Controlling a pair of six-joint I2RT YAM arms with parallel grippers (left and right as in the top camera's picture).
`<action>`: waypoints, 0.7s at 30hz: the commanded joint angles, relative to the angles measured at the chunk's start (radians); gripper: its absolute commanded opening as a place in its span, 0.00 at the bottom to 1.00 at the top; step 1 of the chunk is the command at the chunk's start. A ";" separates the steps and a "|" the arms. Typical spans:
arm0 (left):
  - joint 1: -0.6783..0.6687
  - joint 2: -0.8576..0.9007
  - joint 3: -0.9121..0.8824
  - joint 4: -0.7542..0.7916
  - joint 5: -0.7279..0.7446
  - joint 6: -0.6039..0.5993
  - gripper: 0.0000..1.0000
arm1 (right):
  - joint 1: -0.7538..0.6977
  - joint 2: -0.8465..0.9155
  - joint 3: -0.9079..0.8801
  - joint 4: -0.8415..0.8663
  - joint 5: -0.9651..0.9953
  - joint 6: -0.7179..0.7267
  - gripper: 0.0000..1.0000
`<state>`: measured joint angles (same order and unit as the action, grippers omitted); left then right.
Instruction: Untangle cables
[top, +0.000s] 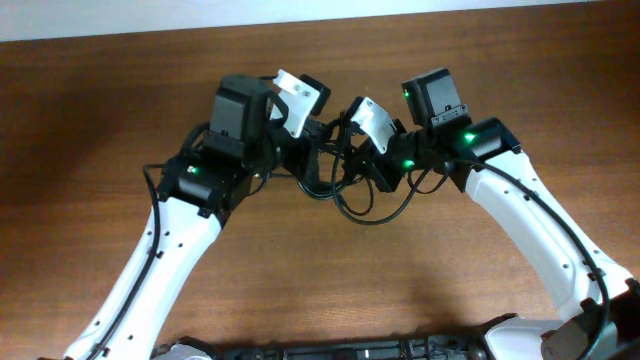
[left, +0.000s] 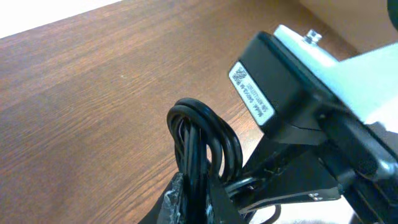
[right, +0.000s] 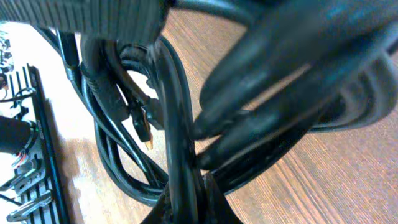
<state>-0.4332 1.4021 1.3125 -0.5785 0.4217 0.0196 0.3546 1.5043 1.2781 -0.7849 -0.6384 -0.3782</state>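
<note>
Cables (top: 356, 206) between left hand (top: 313, 150), right hand (top: 352, 150), over table (top: 100, 100)

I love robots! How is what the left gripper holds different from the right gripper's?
The left gripper pinches one tight fold of thin black cables; the right gripper pinches crossing, tangled loops. A small black plug shows by the right gripper, none by the left gripper. Both grip one bundle.

Count: two arms, left arm (top: 165, 250) and right arm (top: 540, 225), over one table (top: 90, 120). One tangled bundle of cables (top: 352, 203). Separate cords within it cannot be counted.
</note>
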 joint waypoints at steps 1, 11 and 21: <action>0.071 -0.058 0.018 0.046 0.020 -0.081 0.00 | 0.005 -0.005 0.005 -0.023 -0.001 -0.007 0.04; 0.159 -0.057 0.018 0.351 0.019 -0.344 0.01 | 0.005 -0.005 0.005 -0.027 -0.001 -0.007 0.04; 0.159 -0.056 0.017 0.148 -0.052 -0.155 0.99 | 0.005 -0.005 0.005 -0.027 -0.001 -0.007 0.04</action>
<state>-0.2779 1.3666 1.3148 -0.3500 0.3851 -0.2180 0.3546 1.5059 1.2751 -0.8177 -0.6254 -0.3782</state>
